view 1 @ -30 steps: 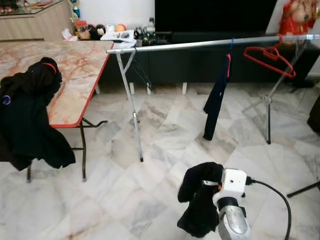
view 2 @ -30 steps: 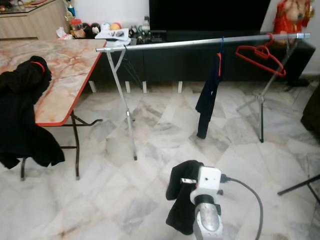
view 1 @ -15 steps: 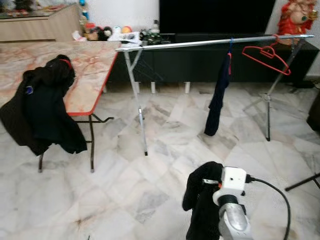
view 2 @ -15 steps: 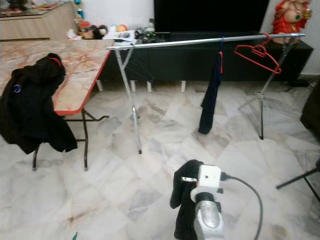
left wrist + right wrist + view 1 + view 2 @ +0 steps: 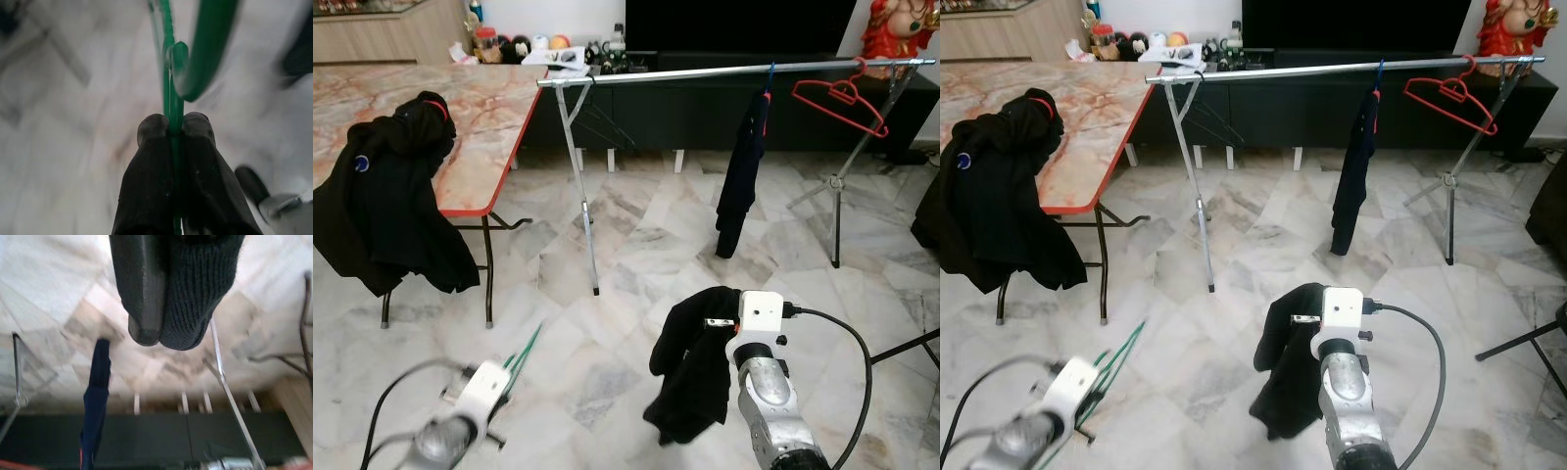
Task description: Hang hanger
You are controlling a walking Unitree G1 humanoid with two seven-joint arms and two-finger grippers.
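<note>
Left gripper (image 5: 172, 128): low at about 7 o'clock in the head views, blurred, its two black fingers (image 5: 149, 166) pressed together on a green hanger (image 5: 521, 354) (the wire runs straight up between the pads in the wrist view).
Green hanger: above the floor (image 5: 636, 245), slanting up toward 1 o'clock from the gripper.
Right gripper (image 5: 146, 330): at about 5 o'clock in the head views; one black finger and a dark knit garment (image 5: 693, 377) press side by side in the wrist view, so it is clamped on the cloth, which droops from the fingers.
Rail (image 5: 724, 70): a silver bar at 12 o'clock, across the far side of the room.
On the rail: a dark blue garment (image 5: 742, 176) and, toward 2 o'clock, a bare red hanger (image 5: 840, 100).
Table (image 5: 480, 117): at 10 o'clock, with a black jacket (image 5: 386, 196) slumped over its near edge.
</note>
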